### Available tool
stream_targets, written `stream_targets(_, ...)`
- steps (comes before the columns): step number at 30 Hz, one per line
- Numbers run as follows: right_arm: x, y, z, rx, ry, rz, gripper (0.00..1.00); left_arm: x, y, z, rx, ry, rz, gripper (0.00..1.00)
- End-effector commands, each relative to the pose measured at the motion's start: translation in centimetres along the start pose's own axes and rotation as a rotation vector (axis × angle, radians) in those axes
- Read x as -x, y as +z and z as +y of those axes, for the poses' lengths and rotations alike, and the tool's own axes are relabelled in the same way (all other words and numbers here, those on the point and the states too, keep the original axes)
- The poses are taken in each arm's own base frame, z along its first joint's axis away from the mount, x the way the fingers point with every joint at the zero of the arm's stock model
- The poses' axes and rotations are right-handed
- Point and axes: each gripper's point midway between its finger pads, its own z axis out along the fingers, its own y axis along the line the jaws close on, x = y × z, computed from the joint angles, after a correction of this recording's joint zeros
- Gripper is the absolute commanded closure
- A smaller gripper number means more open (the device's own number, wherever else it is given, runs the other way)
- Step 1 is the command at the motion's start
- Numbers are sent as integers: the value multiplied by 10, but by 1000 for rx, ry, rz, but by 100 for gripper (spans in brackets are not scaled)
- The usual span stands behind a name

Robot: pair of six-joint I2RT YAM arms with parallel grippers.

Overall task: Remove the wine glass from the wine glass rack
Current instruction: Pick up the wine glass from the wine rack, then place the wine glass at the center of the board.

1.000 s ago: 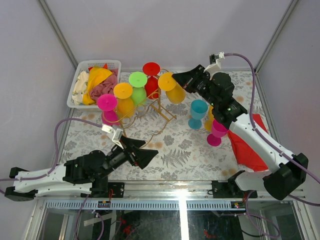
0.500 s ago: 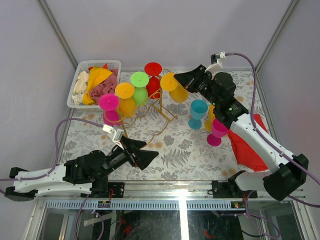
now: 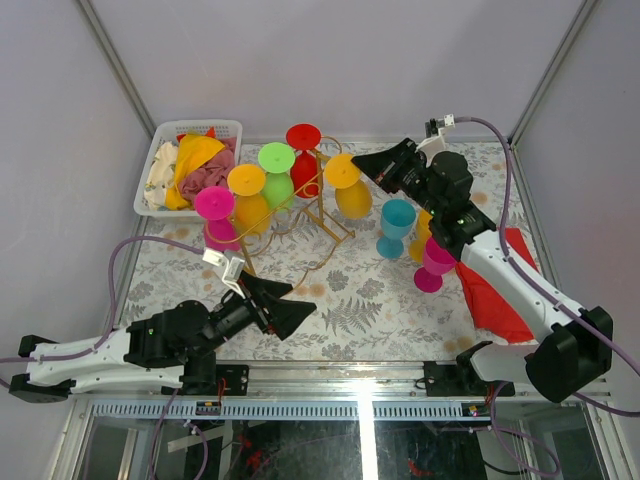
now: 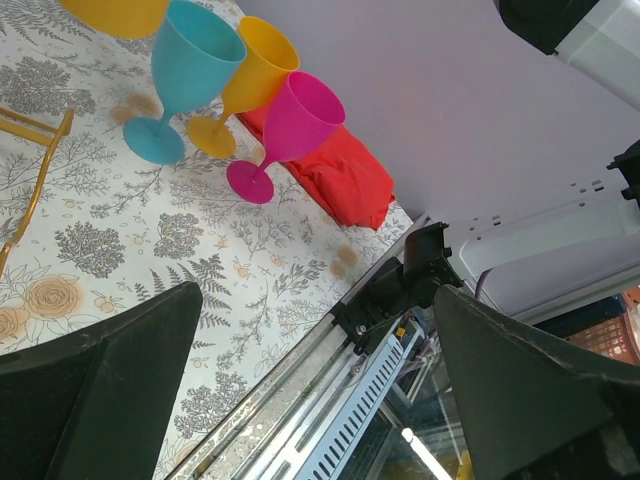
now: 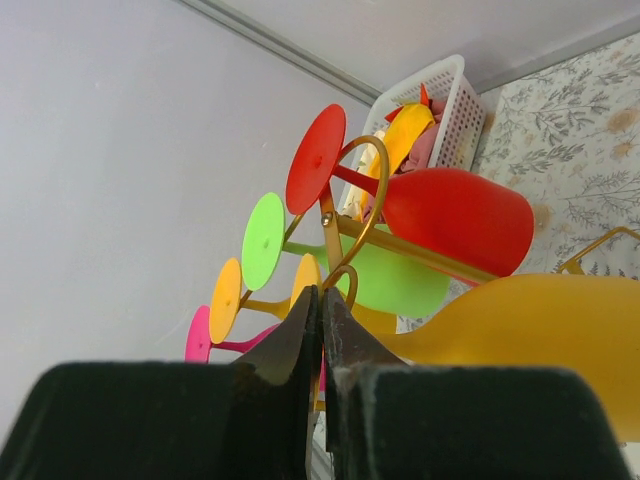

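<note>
The counter (image 3: 350, 290) is covered with a pale cloth printed in grey ferns and tan flowers. A metal rail runs along its 6 o'clock edge. Plain lilac walls (image 3: 330, 60) framed by grey struts close it in on three sides.

The rack (image 3: 335, 228) stands at about 11 o'clock. Pink, orange, green and red glasses hang on it in a row that rises toward 12.

The right hand (image 3: 360, 162) reaches in from 2 o'clock. Its fingers are pressed together on the yellow glass (image 3: 352, 198), seemingly at the foot. That glass hangs tilted, bowl down, just beside the rack's 1 o'clock end. Whether it touches the wire, I cannot tell.

The left hand (image 3: 300, 298) sits low at 7 o'clock with its fingers spread wide, holding nothing.

A white basket (image 3: 197, 125) of crumpled cloths stands at 10 o'clock, just beside the rack.

At 3 o'clock three glasses stand upright close together: a blue glass (image 3: 397, 218), a second yellow one (image 3: 420, 235) and a pink glass (image 3: 437, 258). A red cloth (image 3: 495, 295) lies past them at 4 o'clock, partly under the right arm.
</note>
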Motion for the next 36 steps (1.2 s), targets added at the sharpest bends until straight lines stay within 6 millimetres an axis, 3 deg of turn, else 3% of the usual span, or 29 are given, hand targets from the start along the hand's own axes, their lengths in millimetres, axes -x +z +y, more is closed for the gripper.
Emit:
stream_targets(1,18,-15,46,153,-3,-41,100,8,0,-4,-13,-42,-38,0)
stream_targets(14,11,-38,54,208,-41,-32,100,9,2,-7,-26,-48,-44,0)
stream_targets(18,-2,-46,58,250,-56,25,100,11,3,-7,-26,-48,-54,0)
stream_targets(22,-33,-71,75,433,-113,150,100,6,4,-8,-35,-52,-39,0)
stream_targets(25,-44,-90,88,566,-88,180,100,2,6,-13,-55,-12,-15,0)
stream_targets(31,-65,-108,61,505,-158,227,100,10,6,-27,-120,14,-32,0)
stream_targets(36,-103,-138,39,534,-177,370,100,21,1,-37,-164,4,-61,0)
